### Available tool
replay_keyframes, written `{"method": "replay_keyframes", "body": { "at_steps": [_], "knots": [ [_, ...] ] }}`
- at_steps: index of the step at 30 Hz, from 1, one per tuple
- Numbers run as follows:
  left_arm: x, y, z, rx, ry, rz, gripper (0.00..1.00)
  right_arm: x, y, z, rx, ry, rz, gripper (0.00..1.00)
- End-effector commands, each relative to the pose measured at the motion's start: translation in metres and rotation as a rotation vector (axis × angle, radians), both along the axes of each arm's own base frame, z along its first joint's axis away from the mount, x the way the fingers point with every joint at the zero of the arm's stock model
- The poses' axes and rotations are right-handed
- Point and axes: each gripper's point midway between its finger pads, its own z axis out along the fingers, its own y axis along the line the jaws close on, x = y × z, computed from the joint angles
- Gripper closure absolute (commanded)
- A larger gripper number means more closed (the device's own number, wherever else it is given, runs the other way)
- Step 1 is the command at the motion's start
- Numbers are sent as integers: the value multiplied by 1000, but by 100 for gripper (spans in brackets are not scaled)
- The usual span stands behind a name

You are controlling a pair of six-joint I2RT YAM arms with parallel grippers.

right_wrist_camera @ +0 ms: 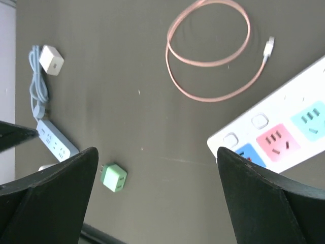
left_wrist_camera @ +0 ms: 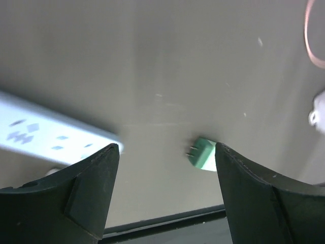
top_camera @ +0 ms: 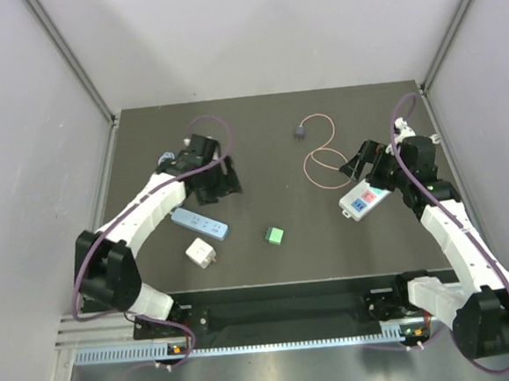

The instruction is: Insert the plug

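The plug's dark grey head [top_camera: 299,133] lies at the back middle of the dark mat. Its thin pink cable [top_camera: 323,162] loops toward the right arm. The right wrist view shows the cable loop [right_wrist_camera: 208,61] and its white tip [right_wrist_camera: 269,47], but not the head. A white power strip [top_camera: 365,201] with pink and blue sockets lies under the right arm and shows in the right wrist view [right_wrist_camera: 284,134]. My right gripper [top_camera: 360,160] is open and empty beside the cable loop [right_wrist_camera: 157,193]. My left gripper [top_camera: 215,183] is open and empty at the mat's left [left_wrist_camera: 167,168].
A light-blue power strip [top_camera: 199,222] lies near the left arm, with a white cube adapter [top_camera: 199,253] in front of it. A green adapter [top_camera: 275,235] sits mid-mat, also seen in the left wrist view [left_wrist_camera: 202,152]. A white plug with a light-blue cable [right_wrist_camera: 51,60] lies farther left.
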Motion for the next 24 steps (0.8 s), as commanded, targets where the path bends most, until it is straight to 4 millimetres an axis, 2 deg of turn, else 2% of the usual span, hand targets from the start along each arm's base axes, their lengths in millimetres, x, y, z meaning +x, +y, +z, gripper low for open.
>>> {"method": "replay_keyframes", "body": {
  "at_steps": [1, 4, 7, 11, 15, 20, 24],
  "knots": [
    [-8, -56, 6, 25, -44, -202, 20, -2, 8, -12, 84, 70, 6, 0],
    [-30, -83, -6, 50, -36, -310, 19, -5, 9, -20, 77, 96, 20, 0],
    [-51, -95, -25, 62, -4, -375, 21, -8, 10, -17, 42, 73, 69, 0],
    [-68, -105, -46, 73, 33, -413, 27, -11, 5, -11, -2, 54, 77, 0],
    [-76, -110, -57, 102, 51, -442, 29, -17, 10, -10, 13, 37, 105, 0],
    [-81, -116, -64, 106, 71, -459, 28, -27, 15, -32, -6, 108, 93, 0],
    [-81, -120, -56, 120, 8, -546, 19, -39, 29, -37, 19, 87, 155, 0]
  ]
}}
